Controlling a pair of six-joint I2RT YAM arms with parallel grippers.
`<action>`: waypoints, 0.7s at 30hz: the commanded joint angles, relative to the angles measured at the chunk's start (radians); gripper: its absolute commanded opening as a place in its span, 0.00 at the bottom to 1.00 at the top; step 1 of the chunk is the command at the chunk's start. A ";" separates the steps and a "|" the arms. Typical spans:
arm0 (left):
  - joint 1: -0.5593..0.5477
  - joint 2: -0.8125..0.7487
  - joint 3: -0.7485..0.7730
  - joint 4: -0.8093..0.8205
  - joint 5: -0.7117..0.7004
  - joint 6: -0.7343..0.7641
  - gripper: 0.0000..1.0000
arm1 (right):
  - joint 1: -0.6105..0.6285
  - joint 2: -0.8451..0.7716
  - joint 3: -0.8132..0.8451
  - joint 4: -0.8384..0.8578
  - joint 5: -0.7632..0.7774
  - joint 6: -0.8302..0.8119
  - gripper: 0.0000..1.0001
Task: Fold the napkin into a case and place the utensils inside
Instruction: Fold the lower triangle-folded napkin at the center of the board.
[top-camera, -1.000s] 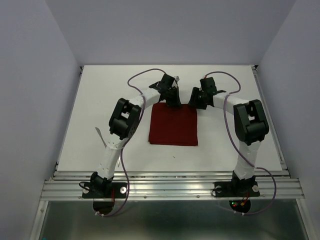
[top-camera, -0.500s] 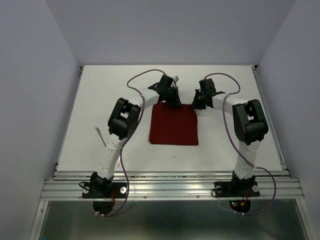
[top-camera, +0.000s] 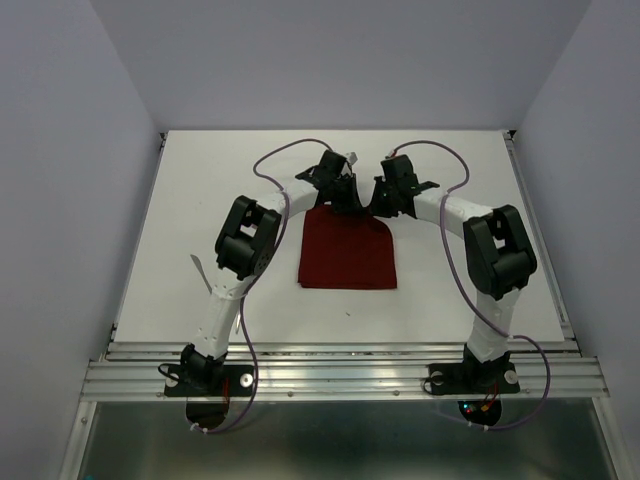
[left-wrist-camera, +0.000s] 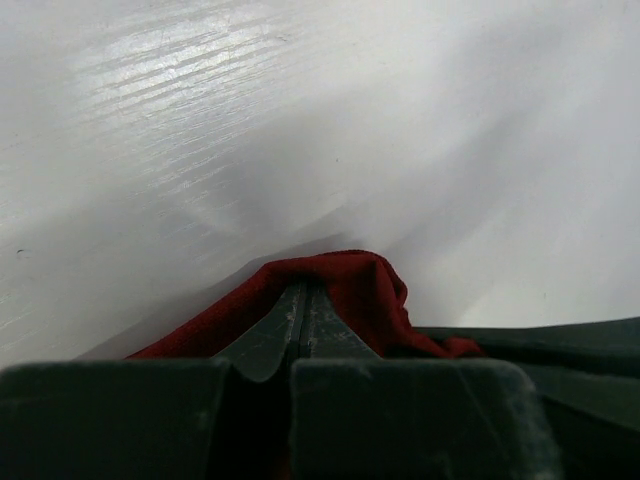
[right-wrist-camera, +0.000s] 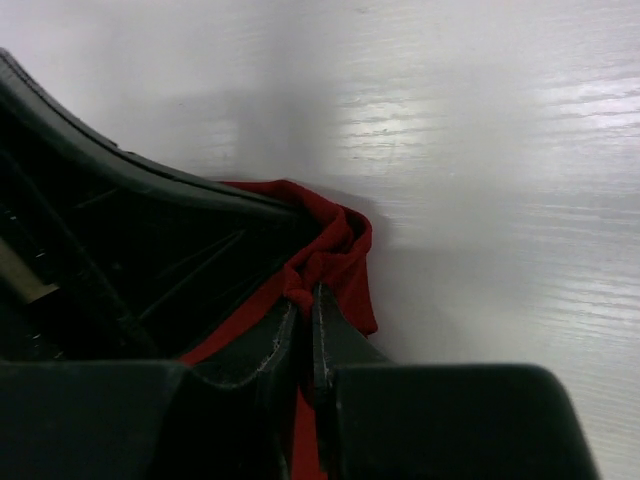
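The dark red napkin (top-camera: 347, 258) lies mid-table as a near-square patch; no case is in view. Its far edge is lifted by both grippers, which stand close together. My left gripper (top-camera: 345, 203) is shut on the far edge, and in the left wrist view the cloth (left-wrist-camera: 352, 277) bunches over the shut left gripper (left-wrist-camera: 303, 287). My right gripper (top-camera: 386, 207) is shut on the far right corner, where a red fold (right-wrist-camera: 347, 250) is pinched at the right gripper (right-wrist-camera: 305, 296). A slim silver utensil (top-camera: 196, 267) pokes out left of the left arm, mostly hidden.
The white table (top-camera: 180, 200) ends in a metal rail (top-camera: 340, 378) at the near edge, where both arm bases sit. Grey walls close in the left, right and back. The left gripper's black body (right-wrist-camera: 120, 260) fills the left of the right wrist view.
The right gripper has moved left onto the napkin's far right corner and shut on it, pulling that corner inward. The left gripper has kept its hold.
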 joint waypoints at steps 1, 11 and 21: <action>0.003 -0.010 -0.054 -0.079 -0.058 0.022 0.00 | 0.029 -0.030 0.064 -0.008 0.008 0.027 0.01; 0.004 -0.015 -0.072 -0.069 -0.061 0.012 0.00 | 0.078 0.030 0.116 -0.004 -0.010 0.067 0.01; 0.006 -0.021 -0.089 -0.067 -0.069 0.008 0.00 | 0.087 0.038 0.094 -0.018 0.097 0.119 0.01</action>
